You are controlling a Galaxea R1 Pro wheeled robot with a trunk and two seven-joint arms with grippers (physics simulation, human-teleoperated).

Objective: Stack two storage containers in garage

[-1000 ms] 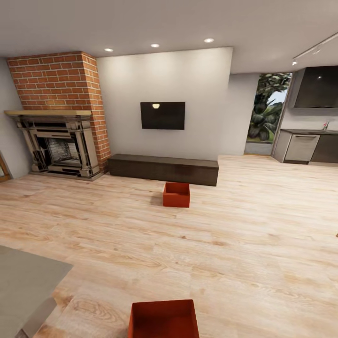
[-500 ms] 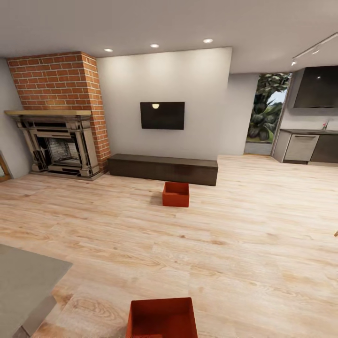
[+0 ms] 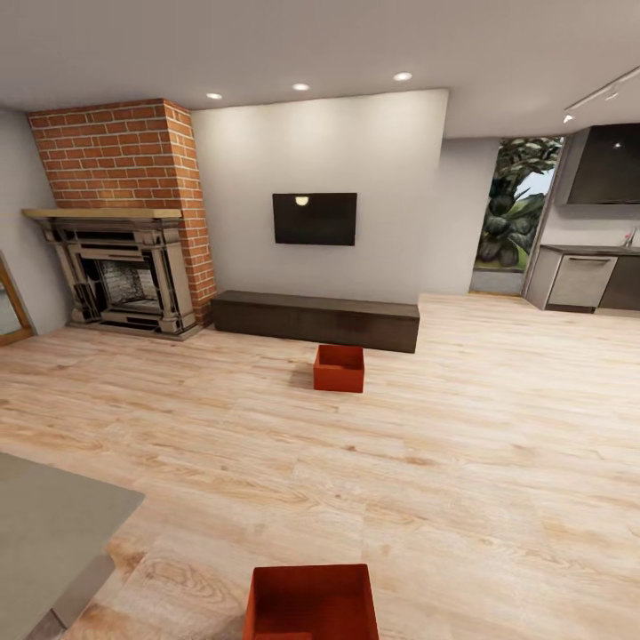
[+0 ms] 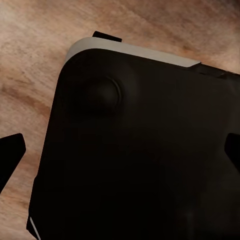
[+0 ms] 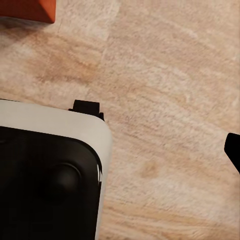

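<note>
Grey low furniture, kitchen cabinets, garden window

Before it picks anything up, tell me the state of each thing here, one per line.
Near storage container: upright on wood floor, open top, empty.
Far storage container: upright on the floor before the bench, apart from it.
TV: dark.
Fireplace: unlit.

Even, bright light comes from three round recessed ceiling lamps; one glints on the black wall-mounted television screen. The far orange-red open-top bin casts a soft, faint shadow on the light wood plank floor. My head view is slightly soft, bowing straight lines toward its edges; my wrist views look blurred.
</note>
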